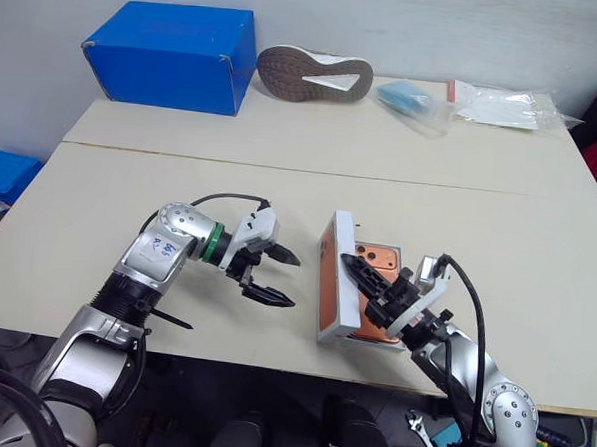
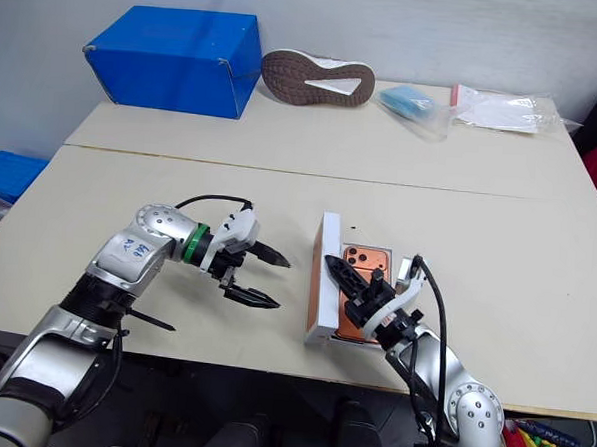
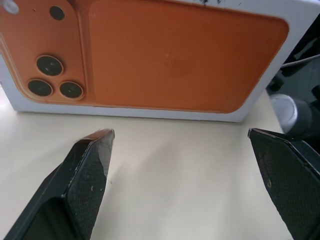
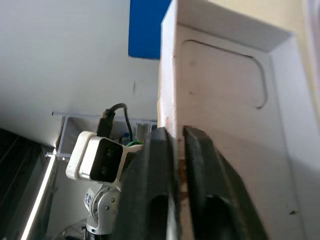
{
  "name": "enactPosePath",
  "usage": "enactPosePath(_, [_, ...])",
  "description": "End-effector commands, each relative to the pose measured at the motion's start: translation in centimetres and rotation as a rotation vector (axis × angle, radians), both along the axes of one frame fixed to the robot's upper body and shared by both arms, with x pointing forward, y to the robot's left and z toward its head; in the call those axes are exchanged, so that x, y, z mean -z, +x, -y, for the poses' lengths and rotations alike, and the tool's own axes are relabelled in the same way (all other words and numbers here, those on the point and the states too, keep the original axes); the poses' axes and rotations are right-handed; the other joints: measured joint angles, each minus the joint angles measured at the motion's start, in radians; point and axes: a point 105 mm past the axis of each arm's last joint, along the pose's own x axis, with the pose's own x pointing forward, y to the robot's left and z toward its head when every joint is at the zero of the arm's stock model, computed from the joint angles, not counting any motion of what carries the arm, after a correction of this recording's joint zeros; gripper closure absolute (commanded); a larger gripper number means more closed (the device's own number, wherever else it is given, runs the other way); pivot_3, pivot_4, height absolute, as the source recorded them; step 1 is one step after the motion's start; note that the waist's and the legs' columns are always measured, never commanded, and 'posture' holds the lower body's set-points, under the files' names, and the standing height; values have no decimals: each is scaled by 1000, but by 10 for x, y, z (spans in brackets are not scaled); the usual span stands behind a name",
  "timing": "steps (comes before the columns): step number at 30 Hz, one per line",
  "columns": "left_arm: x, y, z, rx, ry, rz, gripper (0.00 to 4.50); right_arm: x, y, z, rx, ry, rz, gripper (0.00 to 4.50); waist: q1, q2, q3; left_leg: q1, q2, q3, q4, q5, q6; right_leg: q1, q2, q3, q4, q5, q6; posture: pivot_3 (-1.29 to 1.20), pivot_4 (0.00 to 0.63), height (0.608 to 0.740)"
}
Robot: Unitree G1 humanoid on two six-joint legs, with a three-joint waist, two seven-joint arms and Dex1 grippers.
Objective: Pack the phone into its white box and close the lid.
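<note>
Lid (image 1: 332,277): light, stiff, thin-walled card, on edge over the phone (image 1: 374,260).
Right hand (image 1: 373,291) pinches its wall; left hand (image 1: 276,274) open beside; grip opposite walls.

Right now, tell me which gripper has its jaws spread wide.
The left gripper: its black jaws gape over bare table, while the right gripper pinches the upright white lid.

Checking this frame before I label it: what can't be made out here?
Phone: lower half hidden behind the right gripper, head views.
Lid: one long edge cut off by the frame, left wrist view.
Plastic bags: contents too small, head views.
</note>
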Motion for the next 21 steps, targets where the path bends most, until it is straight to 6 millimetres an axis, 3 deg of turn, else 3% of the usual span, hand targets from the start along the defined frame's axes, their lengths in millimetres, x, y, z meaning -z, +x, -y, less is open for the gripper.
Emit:
enactPosePath(1, [-4,4,7,16,-4,44,0,1,-3,8,23,0,-1,2789,0,0,0,0,0,0,0,0,0,0,0,0,0,0,0,0,150,740])
enactPosePath(9, [5,12,38,37,-48,70,0,-10,-20,24,28,-79,51,106,9,0,0,-1,0,0,0,0,0,0,0,0,-1,0,0,0,150,740])
enactPosePath(12, [7,14,48,44,-62,80,0,-9,-28,28,22,-154,65,106,15,-1,0,-1,0,0,0,0,0,0,0,0,-2,0,1,0,150,740])
enactPosePath(21, [4,14,60,69,-103,79,2807,-17,-51,59,53,-323,113,62,22,-1,1,-2,0,0,0,0,1,0,0,-1,-2,1,1,0,150,740])
